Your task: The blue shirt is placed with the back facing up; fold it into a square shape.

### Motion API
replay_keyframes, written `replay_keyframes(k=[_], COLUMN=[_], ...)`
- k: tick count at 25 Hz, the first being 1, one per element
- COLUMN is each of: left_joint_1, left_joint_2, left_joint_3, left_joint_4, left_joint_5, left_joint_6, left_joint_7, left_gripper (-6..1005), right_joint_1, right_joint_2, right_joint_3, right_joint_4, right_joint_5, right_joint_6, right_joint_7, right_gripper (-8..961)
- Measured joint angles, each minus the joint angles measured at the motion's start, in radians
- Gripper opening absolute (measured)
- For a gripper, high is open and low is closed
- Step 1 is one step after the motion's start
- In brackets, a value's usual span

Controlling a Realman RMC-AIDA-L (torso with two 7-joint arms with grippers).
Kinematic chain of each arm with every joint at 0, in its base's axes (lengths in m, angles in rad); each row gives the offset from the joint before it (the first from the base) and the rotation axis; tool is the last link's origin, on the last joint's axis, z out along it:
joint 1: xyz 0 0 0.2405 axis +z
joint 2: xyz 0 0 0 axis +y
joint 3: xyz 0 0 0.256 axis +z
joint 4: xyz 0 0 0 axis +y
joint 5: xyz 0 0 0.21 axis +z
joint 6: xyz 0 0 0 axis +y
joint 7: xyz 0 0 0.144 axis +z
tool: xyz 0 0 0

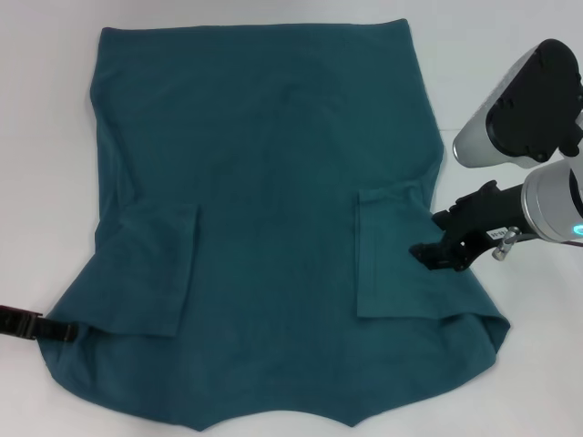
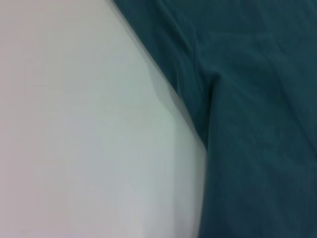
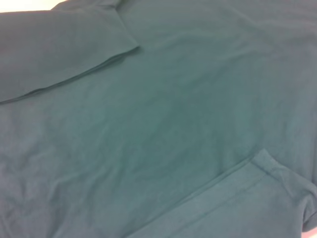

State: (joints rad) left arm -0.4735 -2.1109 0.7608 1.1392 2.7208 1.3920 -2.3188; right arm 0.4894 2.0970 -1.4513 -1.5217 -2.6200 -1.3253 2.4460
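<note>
blue shirt (image 1: 273, 200) flat | right gripper (image 1: 435, 257) over folded sleeve | left gripper (image 1: 55, 331) at edge | fingers: cannot tell

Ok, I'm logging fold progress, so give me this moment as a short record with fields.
garment: plain dark teal-blue short-sleeved knit shirt, spread flat on the white table
sleeves: both folded inward onto the body
left gripper: at the shirt's near left edge
right gripper: over the right sleeve's outer edge
square fold: not yet done
</note>
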Motion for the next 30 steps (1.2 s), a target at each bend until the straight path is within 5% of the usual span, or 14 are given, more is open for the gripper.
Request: replay_keyframes(k=[22,28,30], left_joint_1=[-0.008,-0.008,-0.008], left_joint_2=[-0.006,-0.005,-0.006], left_joint_3=[0.014,0.014,0.014], left_joint_4=[-0.018,-0.018,-0.018], left_joint_5=[0.001,0.002,0.002], left_joint_6=[-0.004,-0.004,-0.004], left_joint_7=[0.004,0.004,0.004], left_gripper=[847,788,601], right_joint_1=[0.002,0.002,0.002], right_joint_2=[0.000,0.000,0.000], right_joint_3=[-0.002,-0.008,-0.010], right_joint_4=[0.000,0.000,0.000], right_joint_5=[0.000,0.000,0.000], right_joint_6=[0.000,0.000,0.000], right_joint_7=[-0.002,-0.002,-0.002], right_gripper=[547,546,546])
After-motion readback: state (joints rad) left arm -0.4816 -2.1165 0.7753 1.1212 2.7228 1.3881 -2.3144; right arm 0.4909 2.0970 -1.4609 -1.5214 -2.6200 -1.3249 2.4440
